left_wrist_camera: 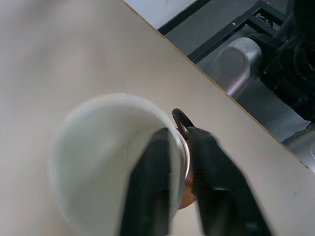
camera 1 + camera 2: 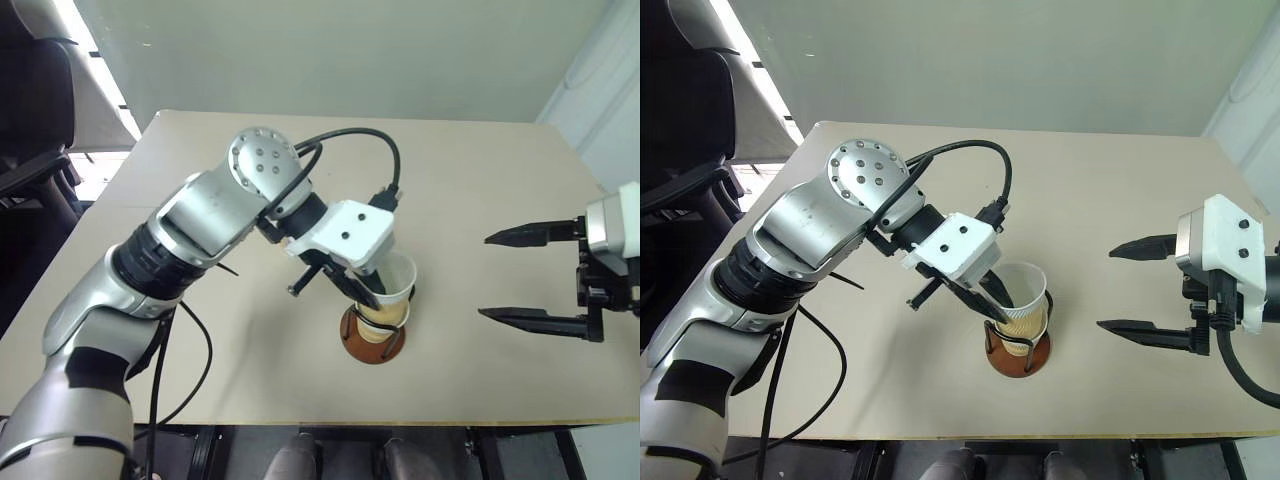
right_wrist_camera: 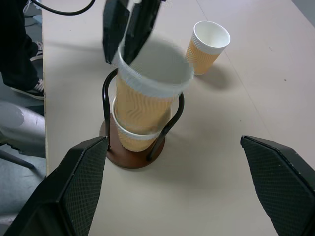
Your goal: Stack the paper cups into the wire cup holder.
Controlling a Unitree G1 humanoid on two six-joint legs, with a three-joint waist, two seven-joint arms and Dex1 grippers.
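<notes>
Left gripper (image 2: 992, 300) over the near middle of the table (image 2: 470, 200), one black finger inside the rim of the upper paper cup (image 2: 1020, 300) and one outside; rim wall between the fingers, hard to tell from the frames whether pinched tight or already slackened. Upper cup tan-yellow with a wavy embossed wall, white inside, rolled white rim, tilted and nested partway into a lower cup (image 3: 132, 135) of the same make. Lower cup seated in the wire cup holder (image 3: 129, 153): round reddish-brown disc base flat on the table, thin black wire loops rising on either side of the stacked pair. Holder near the table's front edge. Third cup (image 3: 207, 46) of the same look standing upright, mouth up, alone on the table, well apart from the holder, seen in the right wrist view. Right gripper (image 2: 1142, 287) off to the right of the holder, above the table, fingers spread wide, grasping nothing, well apart from the cups.
</notes>
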